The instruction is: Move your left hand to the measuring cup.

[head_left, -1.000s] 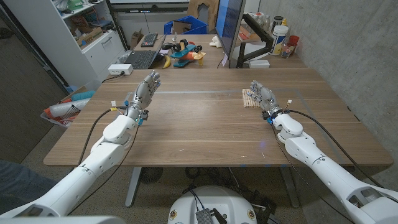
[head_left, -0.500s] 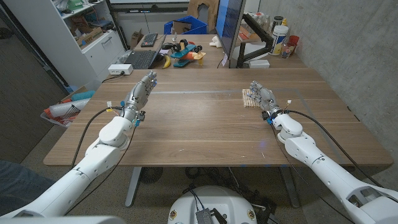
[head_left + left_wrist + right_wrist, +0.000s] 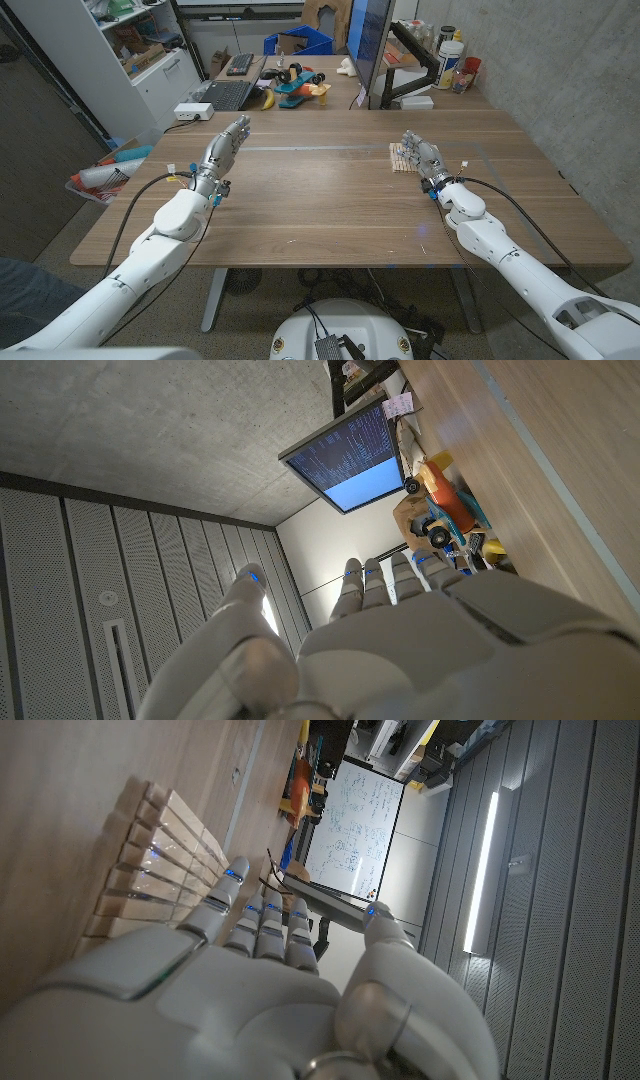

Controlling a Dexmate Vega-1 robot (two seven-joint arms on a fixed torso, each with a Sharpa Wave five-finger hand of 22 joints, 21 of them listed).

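Reaching stage: left hand (image 3: pixel 222 152) over desk (image 3: pixel 320 205), fingers (image 3: pixel 385 580) extended together, empty. Measuring cup not discernible; next move needs locating it.

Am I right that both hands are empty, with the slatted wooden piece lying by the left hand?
Not quite. Both hands are empty, but the slatted wooden piece lies by the right hand, not the left hand; the head view shows it.

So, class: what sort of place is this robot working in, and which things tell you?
Probably a robotics lab or workshop: a bare wooden table, a dark upright monitor behind it, and white shelving stacked with boxes.
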